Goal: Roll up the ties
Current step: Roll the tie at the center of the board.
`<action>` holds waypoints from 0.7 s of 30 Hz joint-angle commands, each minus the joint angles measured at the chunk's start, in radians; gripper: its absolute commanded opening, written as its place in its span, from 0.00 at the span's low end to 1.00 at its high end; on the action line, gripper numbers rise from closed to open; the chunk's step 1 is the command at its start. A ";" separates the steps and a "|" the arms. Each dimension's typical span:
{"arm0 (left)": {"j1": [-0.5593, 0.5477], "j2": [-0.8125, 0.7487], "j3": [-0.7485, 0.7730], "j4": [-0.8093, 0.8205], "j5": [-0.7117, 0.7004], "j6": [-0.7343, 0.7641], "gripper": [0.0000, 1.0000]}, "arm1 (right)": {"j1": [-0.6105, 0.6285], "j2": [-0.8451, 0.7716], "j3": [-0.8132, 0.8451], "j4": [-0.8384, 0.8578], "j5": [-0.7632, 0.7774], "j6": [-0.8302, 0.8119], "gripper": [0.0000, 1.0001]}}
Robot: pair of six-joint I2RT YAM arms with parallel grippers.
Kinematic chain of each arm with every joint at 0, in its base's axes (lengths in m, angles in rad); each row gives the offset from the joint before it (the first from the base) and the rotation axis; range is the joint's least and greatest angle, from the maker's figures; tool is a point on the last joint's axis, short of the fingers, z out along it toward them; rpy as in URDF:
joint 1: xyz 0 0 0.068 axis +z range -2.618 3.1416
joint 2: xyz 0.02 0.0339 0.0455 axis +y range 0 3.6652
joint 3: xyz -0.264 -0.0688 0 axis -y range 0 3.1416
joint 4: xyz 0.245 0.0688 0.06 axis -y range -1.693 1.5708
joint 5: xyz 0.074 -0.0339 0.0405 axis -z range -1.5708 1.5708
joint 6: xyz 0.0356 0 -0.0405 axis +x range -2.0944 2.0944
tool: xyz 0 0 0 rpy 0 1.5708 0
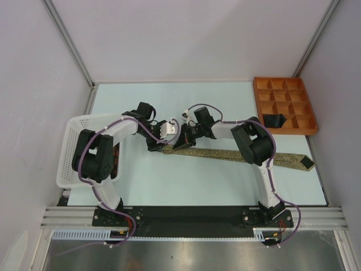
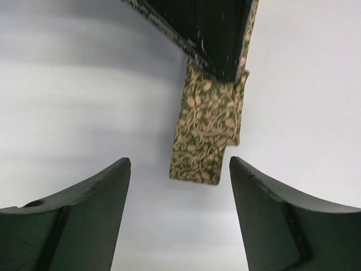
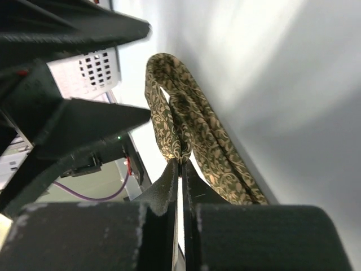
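Olive tie [image 3: 211, 149] pinched by right fingers [image 3: 163, 195] (left fingers [image 2: 84, 217] apart).

The top view is lit evenly from above; only faint shadows are cast on the table [image 1: 169, 180]. In the left wrist view the tie [image 2: 206, 130] is rendered sharply over a streaked background. The right wrist view is washed by glare, its near foreground blurred.

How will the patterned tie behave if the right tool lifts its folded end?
Probably floppy: the patterned tie curls into a soft loop where the right tool pinches it. Likely to trail behind, since its long strip lies flat across the table. The loop may unfold if released.
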 commanded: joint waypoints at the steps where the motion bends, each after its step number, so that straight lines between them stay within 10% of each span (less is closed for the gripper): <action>1: 0.000 -0.044 -0.021 -0.032 -0.019 0.097 0.77 | -0.003 0.000 -0.005 -0.040 0.018 -0.061 0.00; 5: 0.000 -0.008 -0.018 -0.045 -0.025 0.123 0.74 | -0.011 0.000 -0.009 -0.079 0.024 -0.078 0.00; 12: -0.010 -0.011 0.006 -0.084 -0.018 0.140 0.40 | -0.013 0.002 -0.009 -0.083 0.015 -0.081 0.00; 21: -0.098 -0.002 0.077 -0.125 0.074 0.037 0.31 | -0.013 -0.008 -0.011 -0.097 0.025 -0.088 0.01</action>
